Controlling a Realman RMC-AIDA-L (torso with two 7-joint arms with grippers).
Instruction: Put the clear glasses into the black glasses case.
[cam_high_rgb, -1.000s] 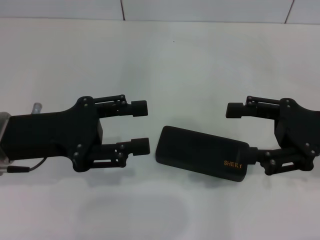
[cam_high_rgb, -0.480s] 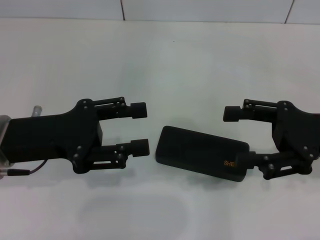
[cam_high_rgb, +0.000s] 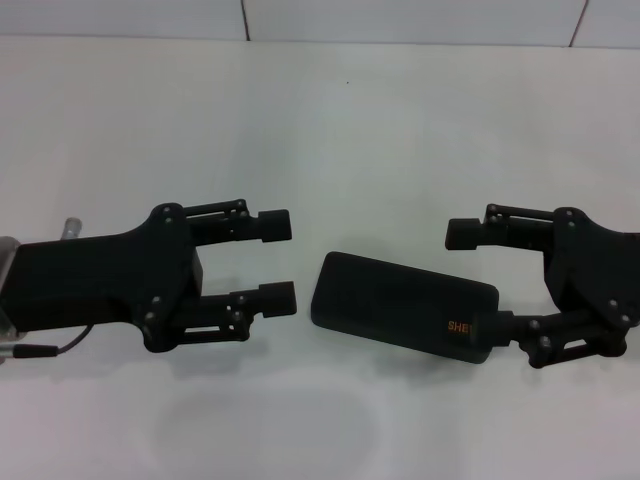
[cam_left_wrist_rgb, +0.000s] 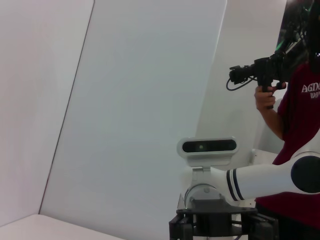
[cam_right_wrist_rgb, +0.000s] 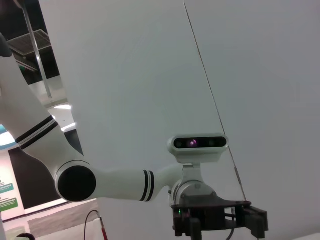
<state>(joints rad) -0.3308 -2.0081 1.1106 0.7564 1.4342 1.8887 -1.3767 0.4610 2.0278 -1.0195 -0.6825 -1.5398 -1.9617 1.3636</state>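
The black glasses case (cam_high_rgb: 395, 303) lies shut on the white table (cam_high_rgb: 350, 130), slanting down to the right, in the head view. My left gripper (cam_high_rgb: 278, 261) is open just left of it, fingers pointing at its left end and apart from it. From the right, my right gripper (cam_high_rgb: 475, 280) stands open. Its near finger (cam_high_rgb: 495, 327) lies over the case's right end and hides part of the orange lettering (cam_high_rgb: 458, 326). Its far finger is clear of the case. The clear glasses show in no view.
The table's far edge meets a tiled wall (cam_high_rgb: 400, 20). A grey cable (cam_high_rgb: 60, 346) trails from my left arm. In the left wrist view a person (cam_left_wrist_rgb: 295, 105) holding a camera stands behind my right arm (cam_left_wrist_rgb: 260, 177).
My right gripper has crept left and a little lower, its near finger covering more of the lettering. The left gripper has drifted slightly back and down. The case has not moved.
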